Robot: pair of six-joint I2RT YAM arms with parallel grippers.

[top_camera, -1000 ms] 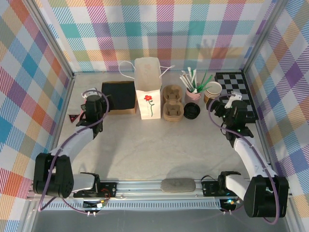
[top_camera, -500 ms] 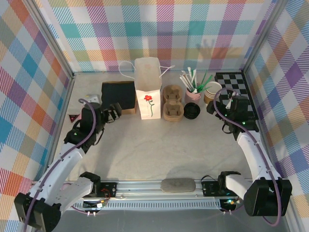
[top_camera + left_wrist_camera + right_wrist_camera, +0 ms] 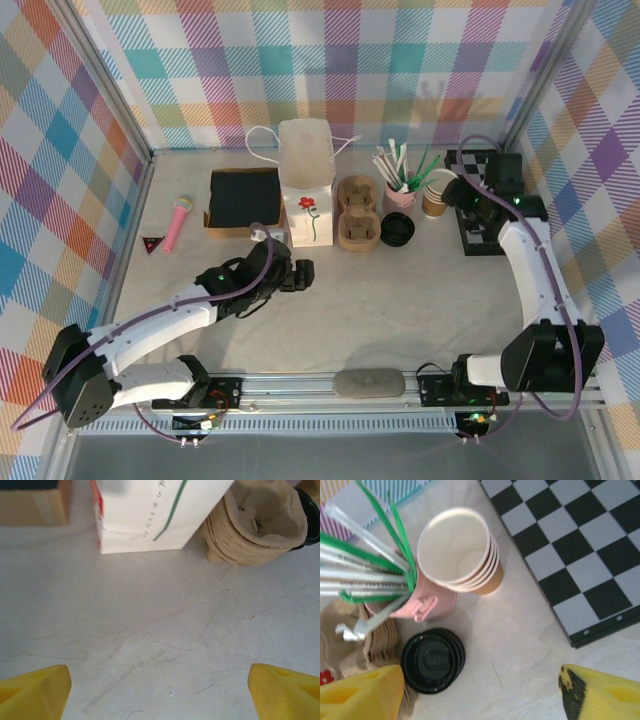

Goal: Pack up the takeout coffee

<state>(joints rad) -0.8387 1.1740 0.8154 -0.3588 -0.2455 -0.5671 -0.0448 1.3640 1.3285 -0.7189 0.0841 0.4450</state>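
Kraft cups (image 3: pixel 456 550) nested; lower ones barely visible

Nested brown kraft cups (image 3: pixel 457 555), white inside, stand upright and uncovered near the table's far edge, toward its right corner. The round black lids (image 3: pixel 433 660) lie stacked flat just beside them.

Upper middle, I see the bag (image 3: pixel 305 190) left of the carriers (image 3: pixel 357 212), lids (image 3: pixel 397 231) below the straw cup (image 3: pixel 401 194), cups (image 3: pixel 440 190) right of it.
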